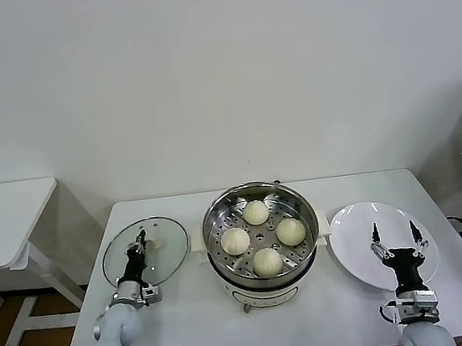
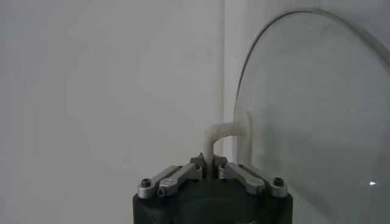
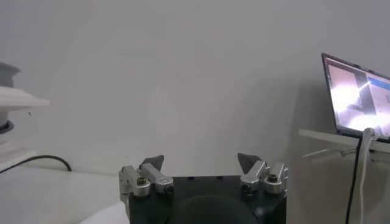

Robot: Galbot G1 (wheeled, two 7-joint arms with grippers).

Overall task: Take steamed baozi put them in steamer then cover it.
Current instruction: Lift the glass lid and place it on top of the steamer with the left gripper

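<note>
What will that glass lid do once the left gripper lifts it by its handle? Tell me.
The cover looks rigid: glass with a metal rim, so it should not flex, but a knock could chip it. The left gripper, shut on the thin cream handle, holds a wide disc at one small point, so it may swing or tilt. The smooth handle could slip.

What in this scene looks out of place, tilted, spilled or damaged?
Nothing stands out. Four steamed baozi sit apart on the tray inside the open steamer. The cover lies beside it, its handle pinched by the left gripper. The right gripper hovers open over the white plate. No spills or damage show.
</note>
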